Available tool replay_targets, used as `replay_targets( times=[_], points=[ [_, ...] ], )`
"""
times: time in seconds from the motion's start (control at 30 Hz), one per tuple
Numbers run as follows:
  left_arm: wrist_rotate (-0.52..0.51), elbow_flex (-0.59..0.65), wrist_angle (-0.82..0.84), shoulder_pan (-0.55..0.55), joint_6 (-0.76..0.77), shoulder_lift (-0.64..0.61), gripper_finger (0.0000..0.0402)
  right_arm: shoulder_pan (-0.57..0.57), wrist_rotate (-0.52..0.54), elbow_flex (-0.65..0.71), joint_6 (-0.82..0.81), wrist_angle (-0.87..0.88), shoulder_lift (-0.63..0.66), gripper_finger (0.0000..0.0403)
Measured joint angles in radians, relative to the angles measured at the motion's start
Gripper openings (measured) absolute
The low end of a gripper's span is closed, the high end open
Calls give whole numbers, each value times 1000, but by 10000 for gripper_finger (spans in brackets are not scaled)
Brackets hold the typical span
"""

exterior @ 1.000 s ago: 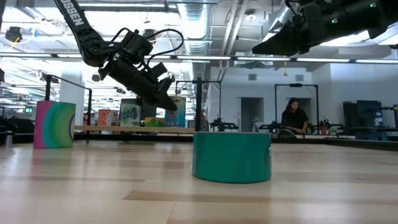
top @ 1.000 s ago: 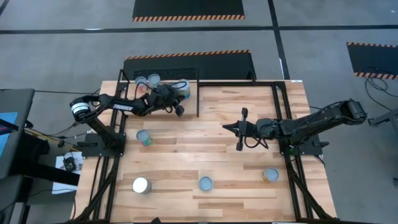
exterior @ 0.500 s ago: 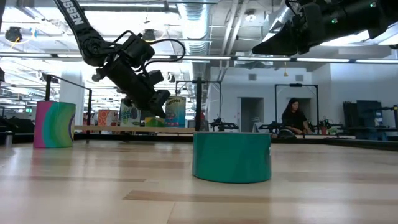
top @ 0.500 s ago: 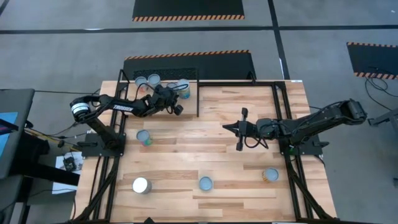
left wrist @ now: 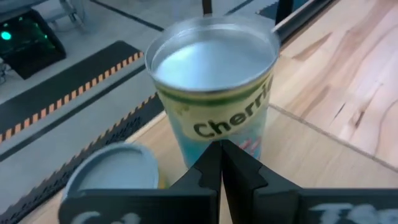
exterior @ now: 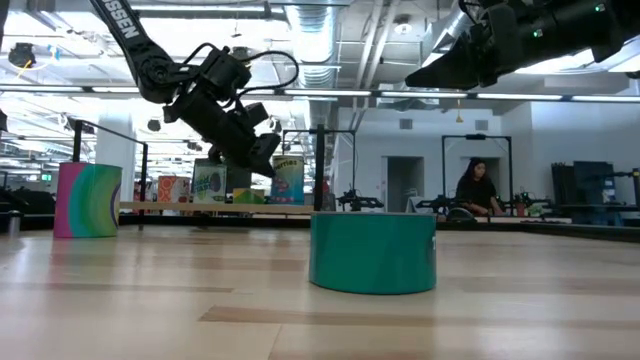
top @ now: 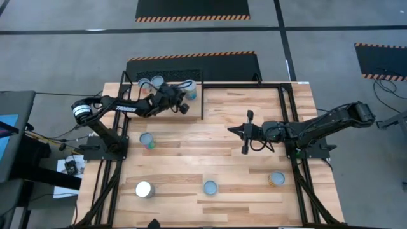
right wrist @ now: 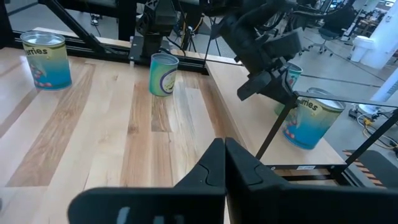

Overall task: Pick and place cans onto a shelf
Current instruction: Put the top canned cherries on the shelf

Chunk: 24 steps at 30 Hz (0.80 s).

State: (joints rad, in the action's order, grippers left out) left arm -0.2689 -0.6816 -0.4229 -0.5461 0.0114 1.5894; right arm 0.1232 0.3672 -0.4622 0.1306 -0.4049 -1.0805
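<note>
Overhead, the left gripper (top: pixel 183 104) hangs over the shelf (top: pixel 166 89) at the table's far left corner, its fingers (left wrist: pixel 211 167) pressed together with nothing between them. Right before it on the shelf stands a can (left wrist: pixel 213 93) with a silvery top and a label whose readable letters are "Cherri"; a second can (left wrist: pixel 112 174) with a pale-blue lid sits just beside it. Going by the high view, about four cans cluster on the shelf, though the arm covers part of them. The left arm carries white lettering (top: pixel 124 109), probably "TROSSEN". On the tabletop (top: pixel 210 140) are four more cans: one near the left arm's base (top: pixel 147 140), then a white-topped one (top: pixel 144 189), one mid-front (top: pixel 210 187), and one front right (top: pixel 276 179). The right gripper (top: pixel 231 130) waits above mid-table, fingers closed and empty.
</note>
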Motion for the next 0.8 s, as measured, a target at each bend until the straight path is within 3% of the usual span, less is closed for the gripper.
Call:
replay_targets(
  times=[0.43, 0.8],
  points=[
    [106, -32, 121, 25, -29, 0, 2, 0, -1, 0, -1, 9, 0, 11],
    [150, -34, -7, 49, 0, 55, 2, 1, -1, 0, -7, 6, 0, 11]
  ],
)
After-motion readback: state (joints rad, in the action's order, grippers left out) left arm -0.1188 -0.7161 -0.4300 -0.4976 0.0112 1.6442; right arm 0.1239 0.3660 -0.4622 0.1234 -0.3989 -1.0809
